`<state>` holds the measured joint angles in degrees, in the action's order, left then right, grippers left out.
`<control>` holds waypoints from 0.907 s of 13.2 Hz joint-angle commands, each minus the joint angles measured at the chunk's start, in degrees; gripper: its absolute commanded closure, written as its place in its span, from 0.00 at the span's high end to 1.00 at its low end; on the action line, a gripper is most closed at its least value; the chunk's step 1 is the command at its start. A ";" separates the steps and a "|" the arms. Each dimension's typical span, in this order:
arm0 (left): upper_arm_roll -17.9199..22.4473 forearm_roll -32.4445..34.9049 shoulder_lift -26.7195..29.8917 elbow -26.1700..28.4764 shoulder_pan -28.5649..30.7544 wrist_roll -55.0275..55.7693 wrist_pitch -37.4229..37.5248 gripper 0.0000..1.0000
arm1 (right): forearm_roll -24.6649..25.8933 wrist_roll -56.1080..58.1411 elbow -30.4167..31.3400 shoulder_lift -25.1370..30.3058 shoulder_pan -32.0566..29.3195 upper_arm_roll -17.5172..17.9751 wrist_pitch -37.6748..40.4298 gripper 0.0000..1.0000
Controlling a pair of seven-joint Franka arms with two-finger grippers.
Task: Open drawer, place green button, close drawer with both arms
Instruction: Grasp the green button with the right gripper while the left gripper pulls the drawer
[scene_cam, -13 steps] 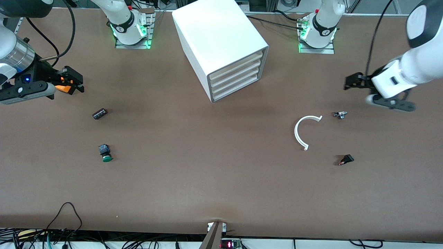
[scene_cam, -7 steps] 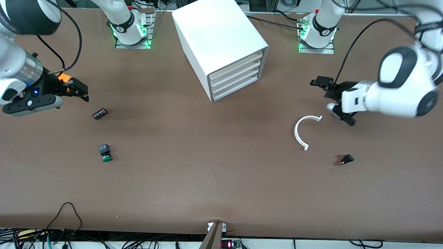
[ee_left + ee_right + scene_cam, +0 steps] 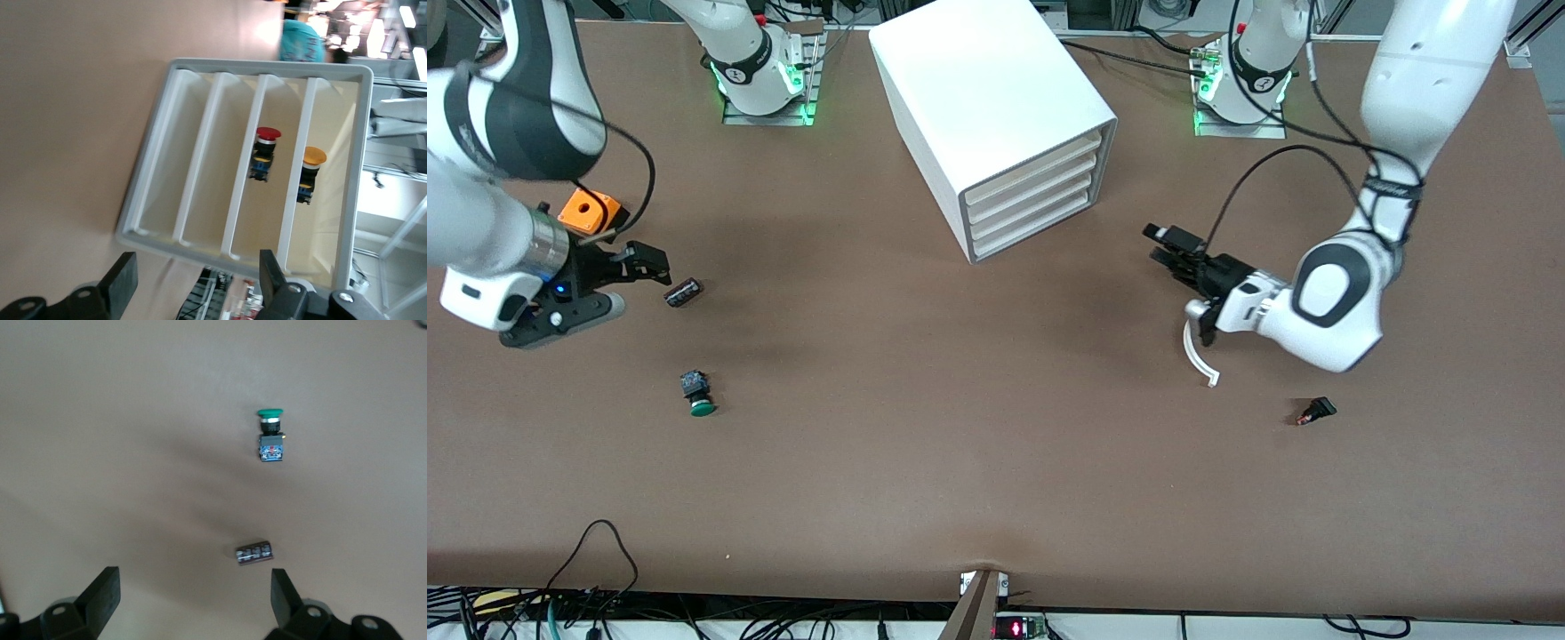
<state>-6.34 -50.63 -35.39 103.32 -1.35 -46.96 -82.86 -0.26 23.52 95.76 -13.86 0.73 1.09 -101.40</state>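
Left hand (image 3: 1169,249) swung in facing drawer (image 3: 1032,229), open, empty, right hand (image 3: 654,265) lowered, open, empty

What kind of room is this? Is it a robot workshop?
Most likely a robot lab. Two white arms are bolted to one brown table, the left pincer and right pincer both open. A white cabinet and small parts like a green button are laid out, and cables run along the edge.
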 commanded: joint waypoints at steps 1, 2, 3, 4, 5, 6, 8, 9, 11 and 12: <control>-2.79 -3.07 -3.53 0.31 -0.67 -4.45 -2.46 0.71 | -0.36 5.75 4.32 -2.56 -2.39 0.23 -5.35 1.00; -4.28 -3.16 -4.50 0.31 -1.89 -4.89 -4.22 0.69 | -0.36 6.44 7.83 -3.10 -2.92 0.23 -11.13 1.00; -5.25 -3.51 -4.86 0.31 -3.12 -4.89 -5.97 0.65 | -0.27 6.97 10.91 -3.71 -3.10 0.23 -16.50 1.00; -5.61 -4.03 -5.13 0.31 -5.48 -4.89 -6.95 0.61 | -0.27 8.46 12.16 -5.28 -3.10 0.23 -20.03 1.00; -5.61 -6.04 -6.17 0.31 -7.33 -4.89 -7.13 0.60 | -0.18 10.56 11.91 -7.13 -3.10 0.23 -21.98 1.00; -5.61 -7.19 -7.31 0.31 -8.39 -5.24 -7.83 0.58 | 0.25 11.97 11.82 -9.15 -3.10 0.23 -25.22 1.00; -5.61 -7.55 -8.64 0.22 -9.98 -6.38 -9.68 0.55 | 0.26 14.96 11.73 -13.45 -3.45 0.23 -31.20 1.00; -5.61 -8.86 -9.43 0.22 -10.16 -6.99 -9.86 0.55 | 0.52 16.37 11.64 -14.87 -3.63 0.23 -34.36 1.00; -5.70 -10.89 -11.27 0.22 -11.21 -8.75 -9.86 0.53 | 0.61 18.57 9.89 -17.50 -4.06 0.23 -36.68 1.00; -5.87 -12.37 -11.63 0.39 -11.48 -8.85 -9.86 0.52 | 0.69 18.84 8.49 -18.91 -4.24 0.14 -37.20 1.00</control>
<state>-12.26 -59.98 -45.82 103.67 -12.08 -53.65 -92.62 -0.25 40.38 107.12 -30.55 -2.33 0.71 -137.88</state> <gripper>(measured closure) 0.467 0.000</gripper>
